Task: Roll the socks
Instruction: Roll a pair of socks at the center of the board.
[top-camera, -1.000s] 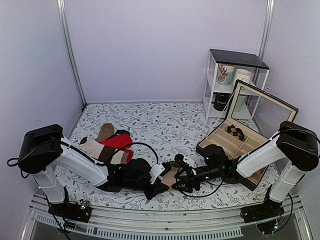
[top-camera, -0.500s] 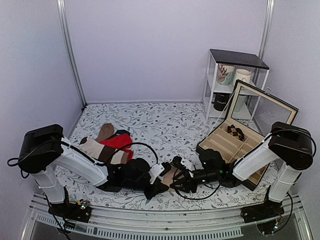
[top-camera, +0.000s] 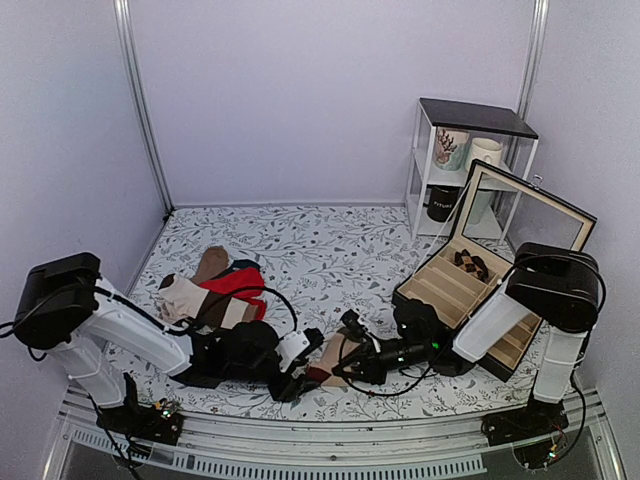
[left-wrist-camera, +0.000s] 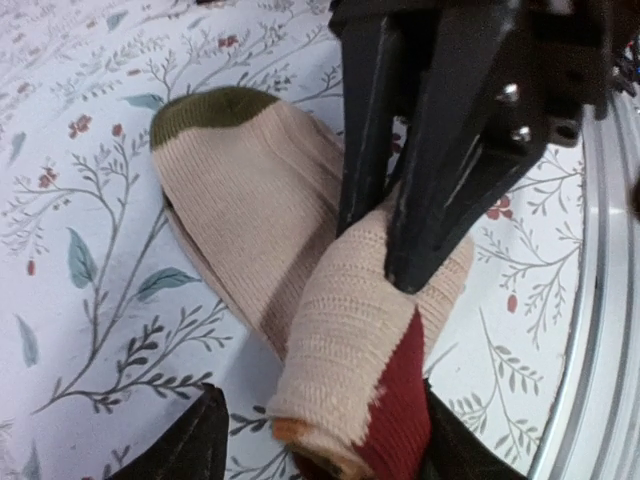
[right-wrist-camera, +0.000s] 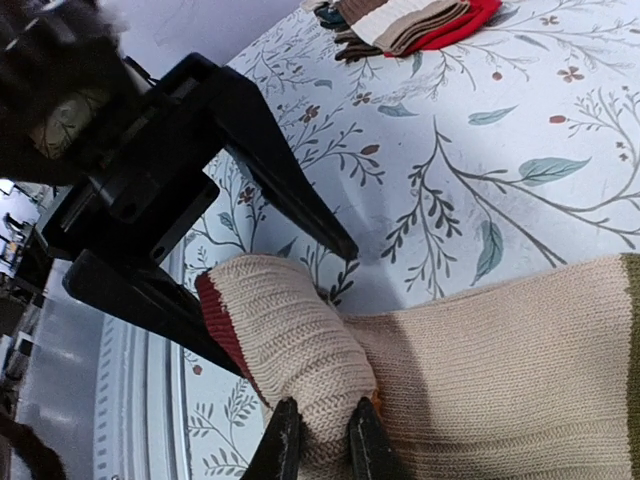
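Note:
The socks (top-camera: 325, 355) lie near the table's front edge: tan-beige, with an olive band (left-wrist-camera: 215, 108) at the far end. Their near end is rolled into a small roll (left-wrist-camera: 350, 390) with a maroon patch. My left gripper (left-wrist-camera: 315, 450) is open, its two fingers standing on either side of the roll. The right gripper (right-wrist-camera: 322, 440) is shut on the roll (right-wrist-camera: 290, 340), pinching the knit between its fingertips. In the left wrist view its black fingers (left-wrist-camera: 430, 180) come down onto the roll from above. From overhead, the left gripper (top-camera: 293, 378) and right gripper (top-camera: 345, 362) meet at the socks.
A pile of other socks (top-camera: 215, 290), red and brown-banded, lies at the left. An open compartment box (top-camera: 470, 290) stands at the right, behind the right arm. A small shelf with mugs (top-camera: 465, 160) is at the back right. The metal front rail (top-camera: 320, 430) runs close below the socks.
My left gripper has opened and let go of the roll, drawing back a little to the left. The right gripper moved left onto the roll and shut on it.

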